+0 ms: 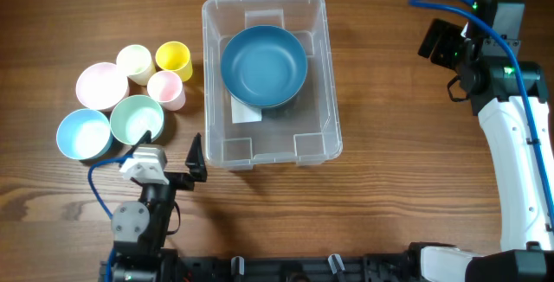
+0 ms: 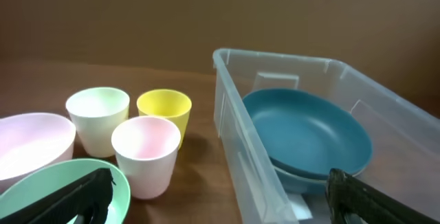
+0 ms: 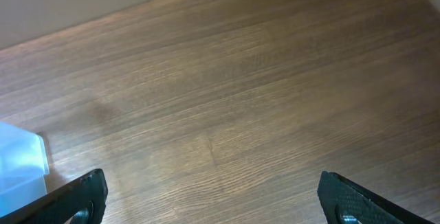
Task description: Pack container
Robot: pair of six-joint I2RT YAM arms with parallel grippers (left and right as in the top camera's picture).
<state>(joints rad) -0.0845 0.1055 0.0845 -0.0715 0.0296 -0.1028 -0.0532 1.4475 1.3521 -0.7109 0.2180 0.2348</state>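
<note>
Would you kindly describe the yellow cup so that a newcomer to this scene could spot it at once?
Start at the clear container in the middle of the table; pastel bowls and cups cluster to its left. The yellow cup stands nearest the container, beside a cream cup and a pink cup, and is the only bright yellow piece.

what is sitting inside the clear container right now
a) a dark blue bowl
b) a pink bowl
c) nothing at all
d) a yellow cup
a: the overhead view shows the dark blue bowl inside the container, while the yellow cup and the pink bowl stand outside it on the table to its left.
</note>
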